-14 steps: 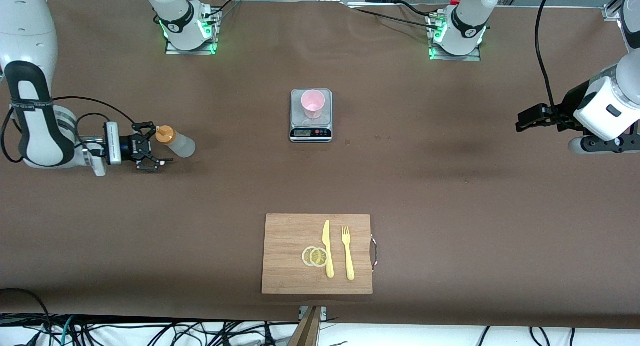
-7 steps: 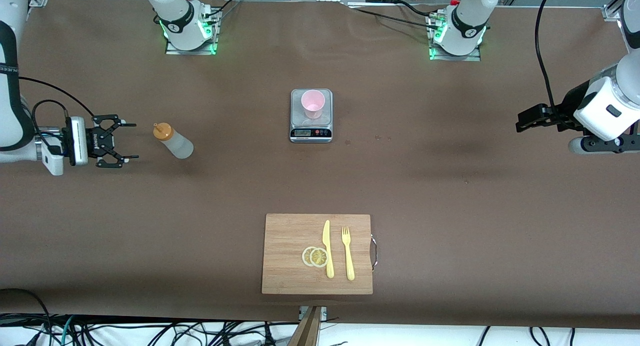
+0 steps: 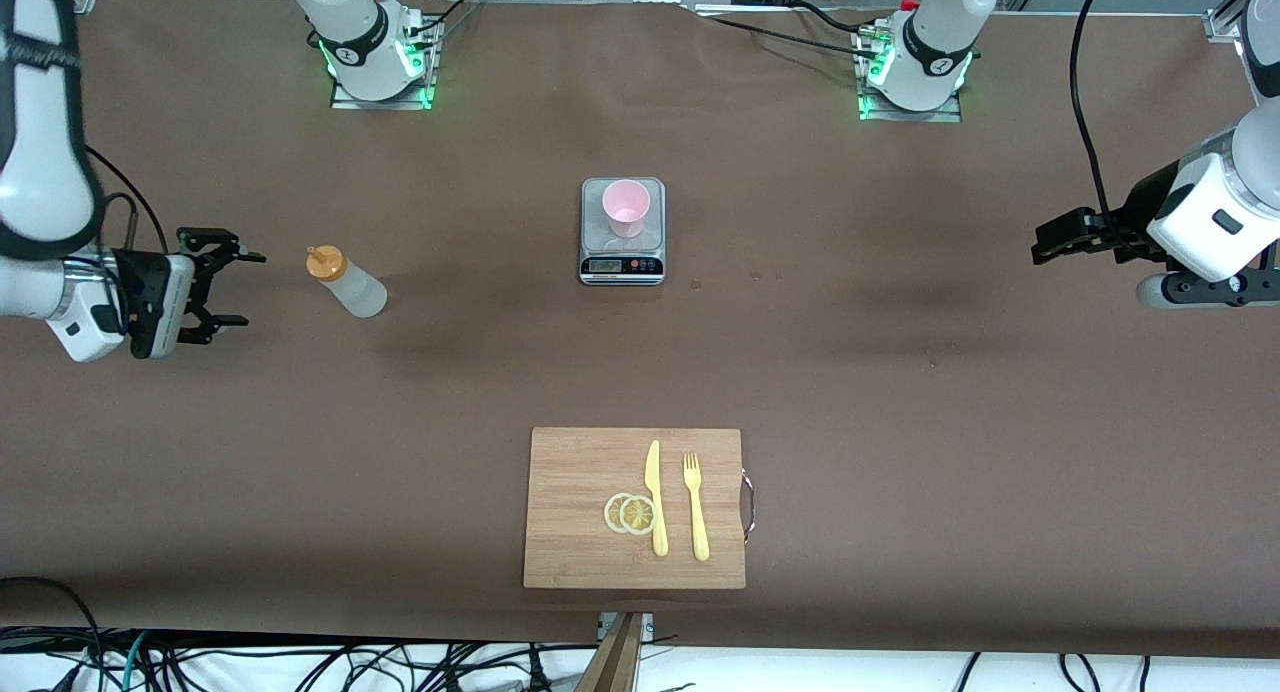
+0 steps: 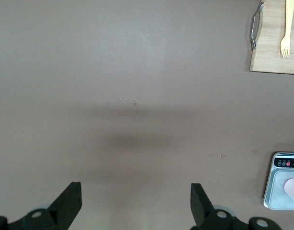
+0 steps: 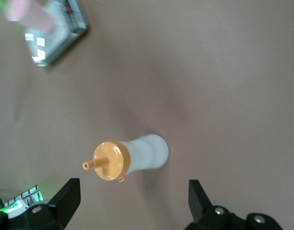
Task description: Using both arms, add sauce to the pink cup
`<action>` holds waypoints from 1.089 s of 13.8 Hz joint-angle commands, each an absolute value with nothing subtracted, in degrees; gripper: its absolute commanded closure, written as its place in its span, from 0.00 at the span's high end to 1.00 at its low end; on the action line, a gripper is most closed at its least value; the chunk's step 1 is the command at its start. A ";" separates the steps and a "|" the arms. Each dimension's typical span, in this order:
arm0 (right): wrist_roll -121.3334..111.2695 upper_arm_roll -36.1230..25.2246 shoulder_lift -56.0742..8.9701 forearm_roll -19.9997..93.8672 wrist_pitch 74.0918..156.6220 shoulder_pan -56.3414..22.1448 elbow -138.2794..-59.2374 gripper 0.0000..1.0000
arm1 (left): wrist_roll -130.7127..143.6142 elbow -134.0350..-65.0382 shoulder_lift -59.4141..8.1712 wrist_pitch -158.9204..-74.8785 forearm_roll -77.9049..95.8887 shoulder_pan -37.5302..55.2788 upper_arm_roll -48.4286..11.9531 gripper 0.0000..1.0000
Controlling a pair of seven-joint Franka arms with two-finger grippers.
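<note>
At the right arm's end of the tabletop (image 3: 900,372) we note the right gripper (image 3: 232,289) hovering, its fingers spread wide with nothing between them, pointed toward the sauce (image 3: 345,283) but well clear of it. The sauce stands upright on its base, orange cap up, on bare tabletop between that gripper and the scale (image 3: 622,231); in the right wrist view we see the sauce (image 5: 130,159) free between the two spread fingertips' line of sight, touching neither. Midway along the tabletop we find the grey scale, display side toward the front camera, and the pink cup (image 3: 626,207) standing upright on its platform, mouth open upward. Nearer to the front camera than the scale lies a wooden board (image 3: 575,532) carrying two lemon slices (image 3: 630,513), a yellow knife (image 3: 655,498) just beside them, and a yellow fork (image 3: 694,506) beside the knife, toward the left arm's end; the knife and fork lie parallel. At the left arm's end we record the left gripper (image 3: 1055,240) waiting up in the air over bare tabletop, well apart from everything. The left wrist view shows its fingers (image 4: 70,203) spread, holding nothing.
</note>
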State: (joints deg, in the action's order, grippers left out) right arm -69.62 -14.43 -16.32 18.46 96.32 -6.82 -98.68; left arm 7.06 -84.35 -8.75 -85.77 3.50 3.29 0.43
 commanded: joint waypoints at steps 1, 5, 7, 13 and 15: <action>-47.89 -14.25 -12.22 8.99 98.87 -11.16 -100.11 1.00 | 6.33 -83.06 -9.23 -84.81 3.78 3.43 0.53 1.00; -20.12 -9.42 -9.59 3.18 99.40 -8.89 -99.67 1.00 | 6.33 -83.06 -9.23 -84.81 3.78 3.43 0.53 1.00; -10.59 -5.20 -6.87 -0.08 96.44 -5.73 -99.23 1.00 | 6.33 -83.06 -9.23 -84.81 3.78 3.43 0.53 1.00; -1.88 -5.01 -6.68 -0.96 79.30 -2.55 -83.95 1.00 | 6.33 -83.06 -9.23 -84.81 3.78 3.43 0.53 1.00; 8.39 -5.01 -5.72 -0.62 79.54 -3.16 -83.06 1.00 | 6.33 -83.06 -9.23 -84.81 3.78 3.43 0.53 1.00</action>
State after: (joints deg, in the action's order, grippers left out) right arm 0.28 -6.16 -5.82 0.23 80.89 -3.33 -84.93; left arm 7.06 -84.35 -8.75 -85.77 3.50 3.30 0.43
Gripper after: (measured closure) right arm 0.000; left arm 0.000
